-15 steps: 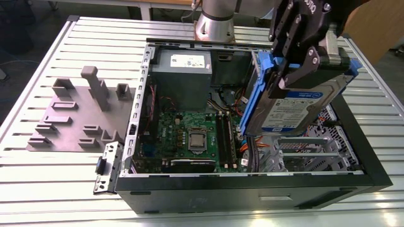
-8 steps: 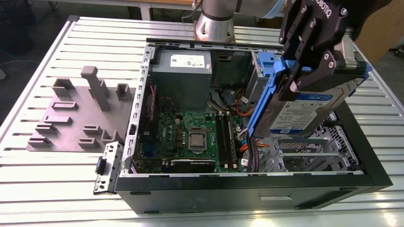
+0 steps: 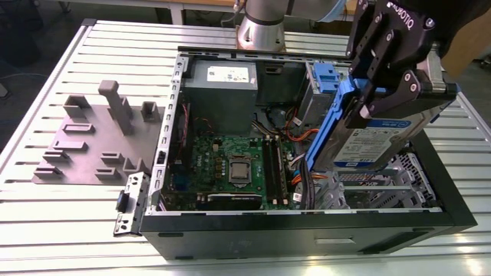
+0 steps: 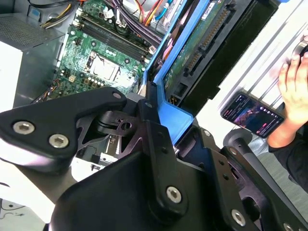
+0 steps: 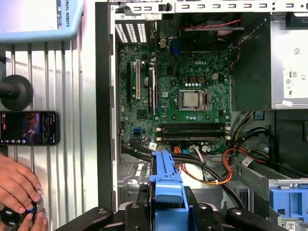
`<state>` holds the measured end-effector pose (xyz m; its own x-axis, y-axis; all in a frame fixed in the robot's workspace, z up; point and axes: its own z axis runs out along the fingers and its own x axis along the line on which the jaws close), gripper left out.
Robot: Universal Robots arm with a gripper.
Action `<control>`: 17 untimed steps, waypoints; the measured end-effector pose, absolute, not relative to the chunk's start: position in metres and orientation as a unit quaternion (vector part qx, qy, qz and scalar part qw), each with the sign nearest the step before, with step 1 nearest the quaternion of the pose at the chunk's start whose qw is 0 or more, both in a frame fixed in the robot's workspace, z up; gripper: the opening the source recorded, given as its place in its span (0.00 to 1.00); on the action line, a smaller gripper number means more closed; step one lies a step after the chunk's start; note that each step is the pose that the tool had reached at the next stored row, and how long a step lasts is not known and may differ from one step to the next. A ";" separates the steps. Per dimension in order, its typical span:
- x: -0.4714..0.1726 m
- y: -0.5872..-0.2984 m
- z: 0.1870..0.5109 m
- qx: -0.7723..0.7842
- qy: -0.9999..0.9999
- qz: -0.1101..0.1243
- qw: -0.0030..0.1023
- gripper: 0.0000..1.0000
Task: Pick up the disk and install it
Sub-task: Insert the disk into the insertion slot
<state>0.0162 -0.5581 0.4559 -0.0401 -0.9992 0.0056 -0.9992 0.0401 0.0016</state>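
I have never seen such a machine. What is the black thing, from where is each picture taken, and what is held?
This is a robot arm with a black gripper, its two-fingered hand. The exterior view comes from a camera standing off the arm; both wrist views come from cameras riding on the arm near the gripper. On the slatted metal table lies an open computer case; inside are a green circuit board and a grey power box. Beside it, on the exterior view's left, lies a grey plate with raised blocks. The gripper is shut on the disk, a silver drive in a blue frame, held tilted over the case. In the first wrist view a phone lies on the table, with a person's hand near it.
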 end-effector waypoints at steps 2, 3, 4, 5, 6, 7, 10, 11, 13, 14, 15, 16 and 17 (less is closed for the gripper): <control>0.017 -0.558 0.456 0.693 -0.721 0.001 0.003 0.37; 0.017 -0.558 0.456 0.693 -0.721 0.001 0.003 0.37; 0.017 -0.558 0.456 0.693 -0.721 0.001 0.003 0.37; 0.017 -0.558 0.456 0.693 -0.721 0.001 0.003 0.37; 0.017 -0.558 0.456 0.693 -0.721 0.001 0.003 0.37; 0.017 -0.558 0.456 0.693 -0.721 0.001 0.003 0.37; 0.017 -0.558 0.456 0.693 -0.721 0.001 0.003 0.37; 0.017 -0.558 0.456 0.693 -0.721 0.001 0.002 0.37; 0.017 -0.560 0.456 0.693 -0.721 0.001 0.002 0.37; 0.018 -0.561 0.455 0.693 -0.721 0.001 0.003 0.37; 0.019 -0.562 0.455 0.693 -0.721 0.001 0.002 0.37; 0.021 -0.563 0.455 0.693 -0.721 0.001 0.002 0.37; 0.024 -0.563 0.455 0.693 -0.721 0.001 0.002 0.37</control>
<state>0.0244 -0.5628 0.4548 -0.0402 -0.9992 0.0053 -0.9992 0.0402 0.0015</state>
